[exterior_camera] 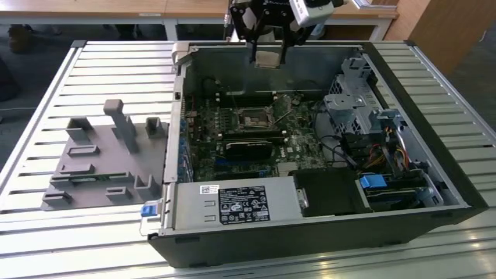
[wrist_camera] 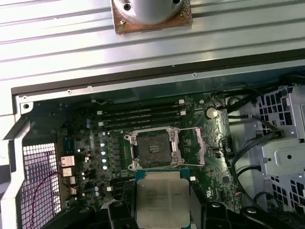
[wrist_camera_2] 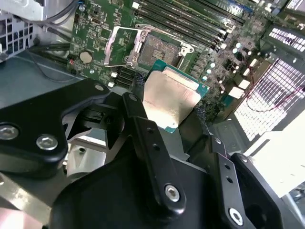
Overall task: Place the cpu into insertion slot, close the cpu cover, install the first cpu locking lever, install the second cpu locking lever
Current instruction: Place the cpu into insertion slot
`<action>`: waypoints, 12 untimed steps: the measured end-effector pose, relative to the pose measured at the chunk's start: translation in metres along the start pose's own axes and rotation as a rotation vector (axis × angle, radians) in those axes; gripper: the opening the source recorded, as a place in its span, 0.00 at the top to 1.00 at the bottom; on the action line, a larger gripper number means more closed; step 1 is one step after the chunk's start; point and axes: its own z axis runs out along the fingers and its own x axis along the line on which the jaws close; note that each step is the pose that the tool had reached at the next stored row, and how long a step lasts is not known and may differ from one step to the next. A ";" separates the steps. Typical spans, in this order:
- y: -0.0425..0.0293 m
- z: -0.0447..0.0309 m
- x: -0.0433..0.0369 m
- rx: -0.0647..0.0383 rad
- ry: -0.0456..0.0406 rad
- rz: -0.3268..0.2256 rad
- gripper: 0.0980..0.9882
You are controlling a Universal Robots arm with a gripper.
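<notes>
The cpu (wrist_camera_2: 171, 98) is clamped between the jaws of the gripper (wrist_camera_2: 167, 98), while the insertion slot (wrist_camera: 152, 149), well below them, lies empty, the cpu cover (wrist_camera_2: 109, 46) swung open; no step is judged completed yet.

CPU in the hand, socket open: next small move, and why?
Probably lower the cpu toward the insertion slot: the hand holds it well above the board, the slot is bare, and the cpu cover stands open beside it.

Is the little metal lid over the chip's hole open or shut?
Open: the cpu cover lies flipped beside the bare insertion slot.
</notes>
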 end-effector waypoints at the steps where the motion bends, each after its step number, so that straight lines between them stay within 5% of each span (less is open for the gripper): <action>1: -0.0002 0.0000 0.0010 0.000 -0.0005 0.005 0.50; 7: -0.0011 0.0008 0.0067 0.000 -0.0022 0.024 0.50; 12: -0.0013 0.0026 0.0067 -0.002 -0.0097 0.107 0.50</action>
